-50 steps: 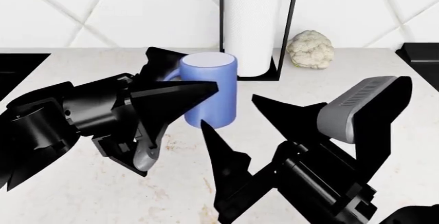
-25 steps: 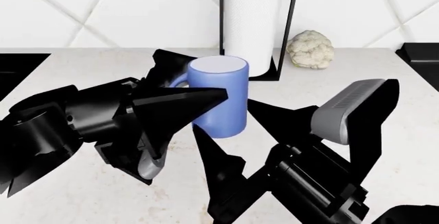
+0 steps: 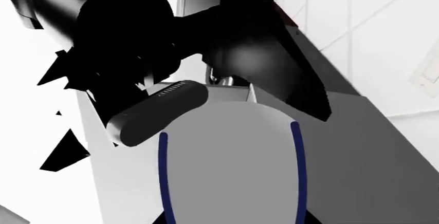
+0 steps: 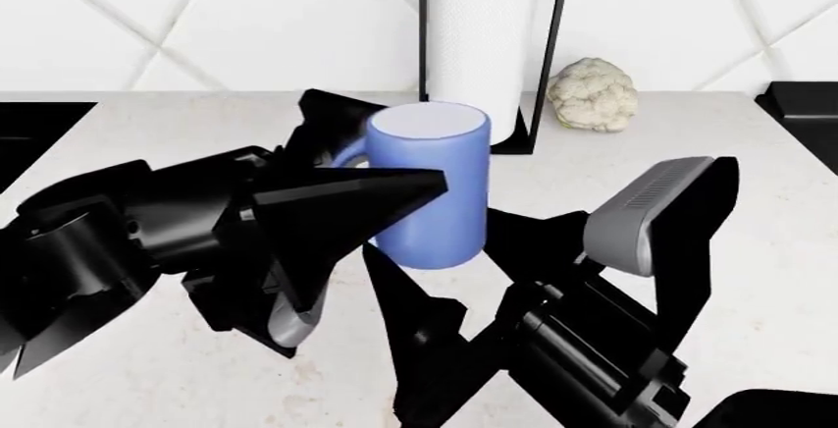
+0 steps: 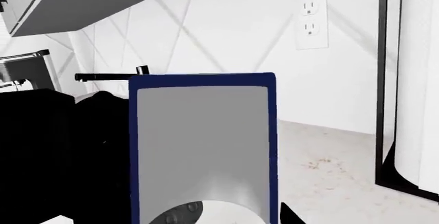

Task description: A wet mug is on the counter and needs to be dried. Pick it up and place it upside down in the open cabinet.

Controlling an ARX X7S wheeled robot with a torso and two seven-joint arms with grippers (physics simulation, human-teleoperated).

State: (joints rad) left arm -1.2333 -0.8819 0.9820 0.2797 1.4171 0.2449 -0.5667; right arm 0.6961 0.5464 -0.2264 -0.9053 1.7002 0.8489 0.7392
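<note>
Since the earlier frames, the mug (image 4: pixel 429 185) has shifted further right in the head view, and the right gripper (image 4: pixel 485 251) has drawn in closer beneath it. In that view the left gripper (image 4: pixel 360 158) is grasping the mug, one black finger (image 4: pixel 343 202) crossing its front and the other reaching behind its handle side; the mug is standing upright between them, pale end up. Whether its base is clear of the counter (image 4: pixel 733 133) is hard to tell. The right gripper is spreading open just below and to the right of the mug, its fingers apart and holding nothing. Beyond the left gripper, a paper-towel roll (image 4: pixel 480 35) in a black frame is standing, with a cauliflower (image 4: pixel 592 94) beside it.

In the left wrist view, the mug (image 3: pixel 230 167) is filling the space right at the camera, grey with dark blue edges, and the black right arm (image 3: pixel 123 44) with its grey bar is hanging just past it.

In the right wrist view, the mug (image 5: pixel 202 147) is looming directly ahead of the open gripper, with the speckled counter (image 5: pixel 329 152), a wall outlet (image 5: pixel 310 16) and the paper-towel roll (image 5: pixel 418 80) beyond it.
</note>
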